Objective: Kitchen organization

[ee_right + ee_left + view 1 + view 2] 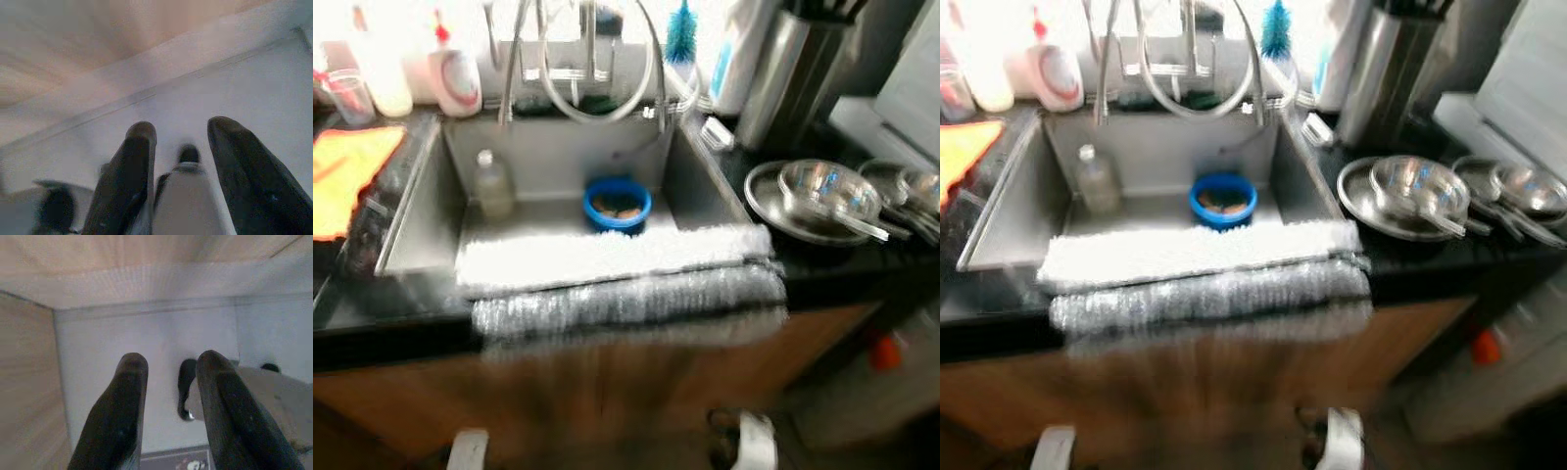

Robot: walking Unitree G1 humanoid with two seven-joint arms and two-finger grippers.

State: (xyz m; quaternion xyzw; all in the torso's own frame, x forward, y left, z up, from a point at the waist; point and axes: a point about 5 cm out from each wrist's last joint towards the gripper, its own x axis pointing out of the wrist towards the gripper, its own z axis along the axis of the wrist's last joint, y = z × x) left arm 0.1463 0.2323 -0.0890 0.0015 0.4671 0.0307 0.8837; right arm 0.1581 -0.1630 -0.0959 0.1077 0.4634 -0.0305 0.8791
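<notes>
A steel sink [421, 211] lies straight ahead in a black counter. In its basin stand a blue bowl [617, 203] with something brown inside and a clear plastic bottle [492, 186]. A white and grey towel [617, 274] hangs over the sink's front edge. Both arms hang low in front of the wooden cabinet. In the left wrist view my left gripper [172, 361] is open over a pale floor with nothing between its fingers. The right gripper [183, 128] is open too, also above the floor.
Steel pans and bowls crowd the counter to the right, with a tall steel canister [788, 73] behind them. An orange cloth [347, 171] lies on the left. Soap bottles [455, 73], a blue brush [681, 34] and the tap [592, 59] line the back.
</notes>
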